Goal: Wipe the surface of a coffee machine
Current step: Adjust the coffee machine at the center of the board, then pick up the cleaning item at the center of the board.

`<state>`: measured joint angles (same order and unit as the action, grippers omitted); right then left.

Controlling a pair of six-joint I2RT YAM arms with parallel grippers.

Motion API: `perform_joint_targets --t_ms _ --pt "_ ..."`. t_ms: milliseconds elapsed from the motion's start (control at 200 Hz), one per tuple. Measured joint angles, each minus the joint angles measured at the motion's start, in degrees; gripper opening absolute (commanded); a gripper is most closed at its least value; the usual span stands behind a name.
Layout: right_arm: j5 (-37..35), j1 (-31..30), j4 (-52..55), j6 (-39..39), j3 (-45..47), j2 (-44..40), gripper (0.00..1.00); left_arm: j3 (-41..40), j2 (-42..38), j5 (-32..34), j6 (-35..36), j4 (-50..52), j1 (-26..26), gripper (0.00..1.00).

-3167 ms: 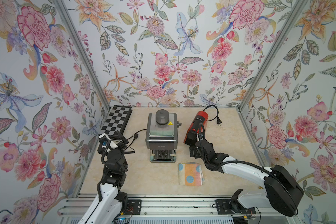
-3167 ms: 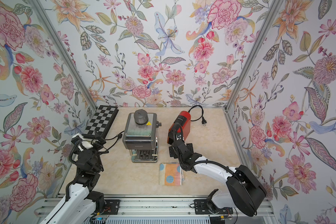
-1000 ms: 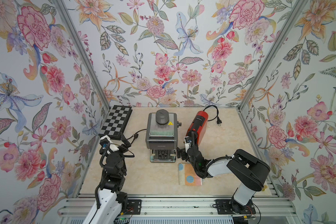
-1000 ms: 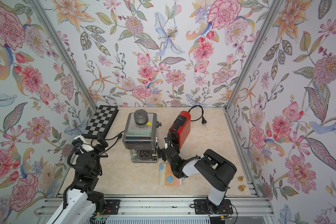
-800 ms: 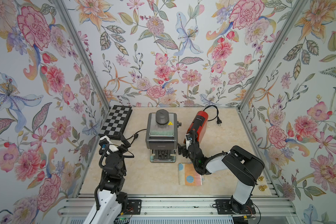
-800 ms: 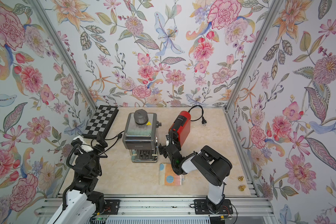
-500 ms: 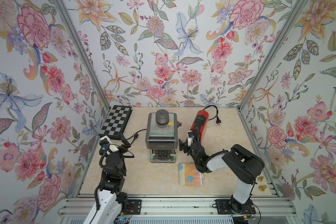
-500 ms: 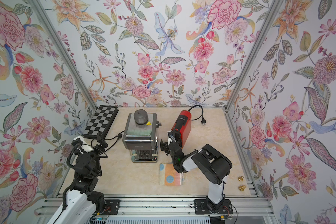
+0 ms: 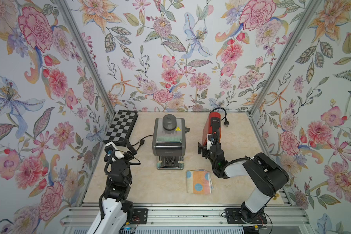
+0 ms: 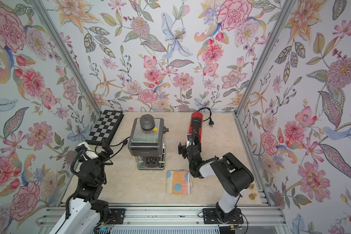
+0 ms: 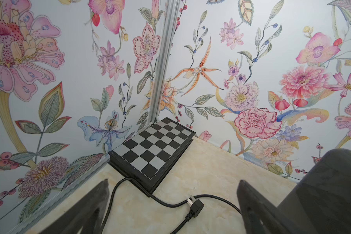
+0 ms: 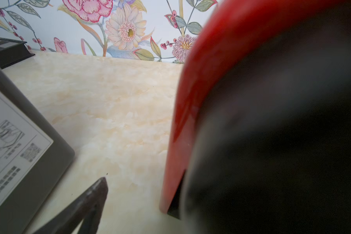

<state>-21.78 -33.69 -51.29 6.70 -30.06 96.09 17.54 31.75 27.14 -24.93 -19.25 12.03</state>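
Presently, right gripper [image 9: 205, 146] spread fully wide, nothing gripped — positioned close beside the red coffee machine [image 9: 210, 126], contact not discernible, cloth [image 9: 199, 181] laid flat nearby, untouched

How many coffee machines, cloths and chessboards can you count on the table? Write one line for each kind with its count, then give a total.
Coffee machines: 2, the grey coffee machine and the red coffee machine
Cloth: 1
Chessboard: 1
Total: 4
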Motion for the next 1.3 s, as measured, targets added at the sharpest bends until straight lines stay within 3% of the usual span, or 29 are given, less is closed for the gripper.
perform_joint_targets --t_ms 195,370,510,690,976,1301 --pt "-1.7 -8.4 18.4 3.3 0.4 -14.0 1.0 0.0 -1.1 0.1 0.0 0.0 0.0 0.99" --pt "-3.3 -14.8 42.6 13.7 -4.8 -23.2 1.0 0.0 -2.3 0.1 0.0 0.0 0.0 0.99" --pt "-1.5 -16.2 60.7 21.7 -11.0 -24.5 0.96 0.1 -3.0 0.0 0.0 0.2 0.0 0.99" --pt "5.2 -19.1 75.6 27.7 -18.6 -20.2 0.89 0.1 -4.7 0.0 0.0 1.0 0.0 0.99" --pt "14.1 -23.7 86.6 32.9 -21.2 -16.4 0.84 0.1 -6.3 0.2 0.0 3.1 0.0 0.99" --pt "15.2 -26.8 87.3 36.5 -19.8 -12.5 0.84 0.1 -7.0 0.2 0.0 3.2 0.0 0.99"
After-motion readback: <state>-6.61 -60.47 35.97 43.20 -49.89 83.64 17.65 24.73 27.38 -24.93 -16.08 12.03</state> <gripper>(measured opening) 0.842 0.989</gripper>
